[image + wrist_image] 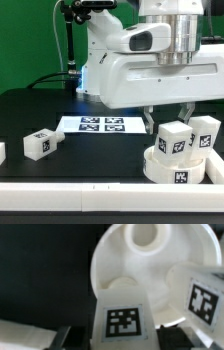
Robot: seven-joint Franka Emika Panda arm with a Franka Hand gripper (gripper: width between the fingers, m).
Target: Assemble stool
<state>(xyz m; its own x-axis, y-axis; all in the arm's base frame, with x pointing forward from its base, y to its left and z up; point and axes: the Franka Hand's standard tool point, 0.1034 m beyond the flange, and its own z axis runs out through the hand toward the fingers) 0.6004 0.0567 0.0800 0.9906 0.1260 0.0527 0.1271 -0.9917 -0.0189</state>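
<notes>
The round seat [178,168] lies flat on the black table [40,108], close to the table's corner at the exterior view's right, by the edge nearest that camera. It serves as the holder here: two white tagged blocks stand upright inside its rim, side by side. The one toward the exterior view's left is a leg [175,139], and the second leg [206,133] stands just beside it, apart from it by a narrow gap. How deep either sits in its socket cannot be told.

The jaws are clamped on the leg from above. In the wrist view the dark fingers [62,336] press against both sides of that leg [122,321], whose tag faces the camera. The seat [112,263] spreads beneath it with an empty round socket near its edge in sight, and the second leg [205,297] rises close by.

The marker board [100,124] lies flat near the middle of the table. A loose leg [40,143] rests on the table well apart from the seat, toward the exterior view's left. A further white block [2,151] sits at that side and is cut off by the picture's border. A white rail [90,190] runs along the near edge.
</notes>
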